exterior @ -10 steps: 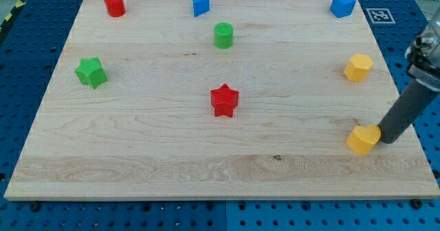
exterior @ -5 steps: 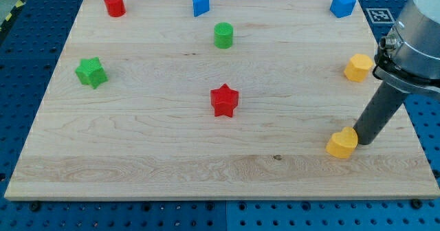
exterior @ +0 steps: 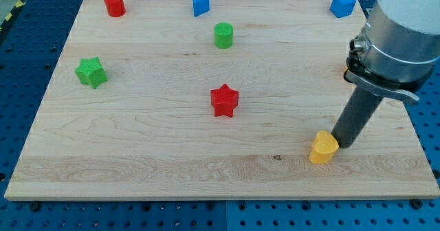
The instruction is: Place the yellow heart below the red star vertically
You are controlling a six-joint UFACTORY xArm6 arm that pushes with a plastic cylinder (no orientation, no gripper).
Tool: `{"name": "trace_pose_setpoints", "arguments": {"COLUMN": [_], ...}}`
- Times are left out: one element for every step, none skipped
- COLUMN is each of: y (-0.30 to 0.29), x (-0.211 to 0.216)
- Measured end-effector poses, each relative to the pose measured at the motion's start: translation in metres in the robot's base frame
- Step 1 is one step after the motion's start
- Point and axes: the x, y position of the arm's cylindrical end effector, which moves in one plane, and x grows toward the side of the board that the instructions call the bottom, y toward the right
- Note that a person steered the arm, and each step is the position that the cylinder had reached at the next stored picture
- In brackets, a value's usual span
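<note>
Your yellow heart (exterior: 323,148) sits near the counter's (exterior: 137,162) bottom-right corner, well right of and lower than the red star (exterior: 224,100). It looks light, rigid and prone to slide or spin, so push through its middle from the right side. You have no claw to open or close; my tip (exterior: 339,146) touches the heart's right side.

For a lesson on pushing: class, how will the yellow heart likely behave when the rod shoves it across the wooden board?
The yellow heart looks squat and flat-bottomed, so it should slide, not roll or tip. It seems small and rigid, probably light. My tip touches its right side off-centre, so it may twist.
</note>
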Motion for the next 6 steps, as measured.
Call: {"name": "trace_pose_setpoints", "arguments": {"y": [-0.013,-0.034,-0.039,-0.039,-0.051,-0.075], "x": [0.006,0.006,0.006,0.006,0.006,0.006]}}
